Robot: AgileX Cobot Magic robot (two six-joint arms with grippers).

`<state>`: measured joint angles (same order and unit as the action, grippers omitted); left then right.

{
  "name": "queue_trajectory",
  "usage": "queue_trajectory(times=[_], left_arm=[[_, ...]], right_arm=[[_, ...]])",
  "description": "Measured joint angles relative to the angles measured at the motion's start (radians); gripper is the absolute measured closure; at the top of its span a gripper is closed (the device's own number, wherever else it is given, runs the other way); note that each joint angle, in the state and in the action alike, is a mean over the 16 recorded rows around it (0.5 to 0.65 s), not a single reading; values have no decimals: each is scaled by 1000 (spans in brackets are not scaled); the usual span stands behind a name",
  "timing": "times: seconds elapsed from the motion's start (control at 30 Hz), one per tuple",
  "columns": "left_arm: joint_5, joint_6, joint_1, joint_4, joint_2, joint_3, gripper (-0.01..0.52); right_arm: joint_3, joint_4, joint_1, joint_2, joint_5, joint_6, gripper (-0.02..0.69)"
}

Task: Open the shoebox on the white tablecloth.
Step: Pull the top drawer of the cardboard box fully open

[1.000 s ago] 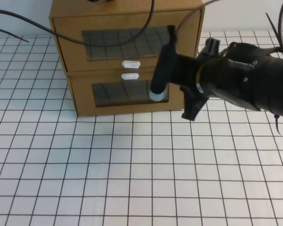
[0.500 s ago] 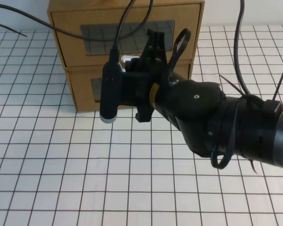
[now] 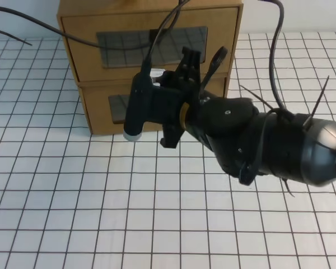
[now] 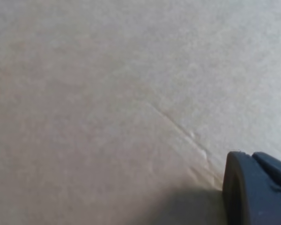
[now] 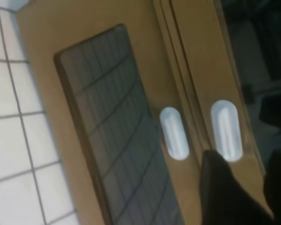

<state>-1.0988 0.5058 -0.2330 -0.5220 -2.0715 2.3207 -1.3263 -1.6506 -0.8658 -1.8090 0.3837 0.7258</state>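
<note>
Right gripper (image 5: 246,164) at the stacked boxes, fingers parted, clamped on nothing.

Across the whole exterior view, white tablecloth (image 3: 101,213) with its black grid. Filling the centre and right of that frame, black right arm (image 3: 269,145), reaching up-left toward the box fronts. At top centre, two brown boxes stacked: shoebox (image 3: 84,39) on top, its clear window (image 3: 117,42) partly behind cables; like brown box (image 3: 98,115) beneath, resting on the cloth. In the right wrist view, two white tabs side by side in mid-frame: shoebox tab (image 5: 225,129) to the right, lower box's tab (image 5: 173,133) to the left. One dark fingertip (image 5: 215,173) just under the shoebox tab. In the left wrist view, only a dark edge of the left gripper (image 4: 257,192) at lower right over a plain beige surface; cannot tell whether apart or together.
</note>
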Motion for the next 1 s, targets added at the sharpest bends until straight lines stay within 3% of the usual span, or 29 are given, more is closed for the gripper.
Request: queue_trajectory(times=[0.43, 1.0], left_arm=[[-31, -7, 0, -2, 3, 3, 516], [-34, -14, 0, -19, 3, 3, 516]], right_arm=[[-78, -8, 28, -76, -38, 18, 434], [-124, -16, 70, -126, -65, -16, 440]])
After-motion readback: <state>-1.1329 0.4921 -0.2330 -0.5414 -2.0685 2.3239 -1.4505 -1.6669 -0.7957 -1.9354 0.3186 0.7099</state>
